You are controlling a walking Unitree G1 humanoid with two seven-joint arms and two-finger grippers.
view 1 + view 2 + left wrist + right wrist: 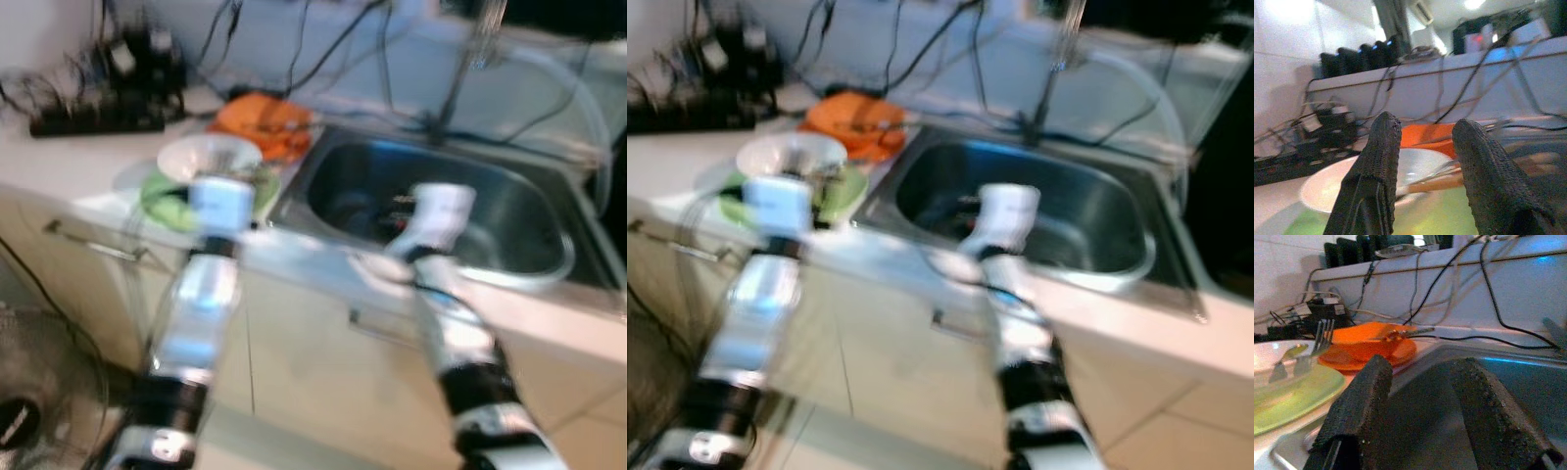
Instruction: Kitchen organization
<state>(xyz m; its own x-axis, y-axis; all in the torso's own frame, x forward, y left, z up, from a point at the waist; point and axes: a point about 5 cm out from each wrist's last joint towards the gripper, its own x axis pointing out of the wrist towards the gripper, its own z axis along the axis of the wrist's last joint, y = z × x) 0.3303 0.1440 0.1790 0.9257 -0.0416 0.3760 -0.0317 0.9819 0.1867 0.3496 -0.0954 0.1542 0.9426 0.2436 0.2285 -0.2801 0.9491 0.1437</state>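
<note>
Left wrist view shows the left tool (pixel 1422 161) with fingers spread, holding nothing, right in front of a white bowl (pixel 1376 178) on a green plate (pixel 1440 215). The right tool (pixel 1420 406) is spread too, over the sink (pixel 441 211). I think it is reaching for dishes; next it must close on the bowl's rim.

black cables (pixel 323 44) and a power strip (pixel 93 122) along the wall.
</note>
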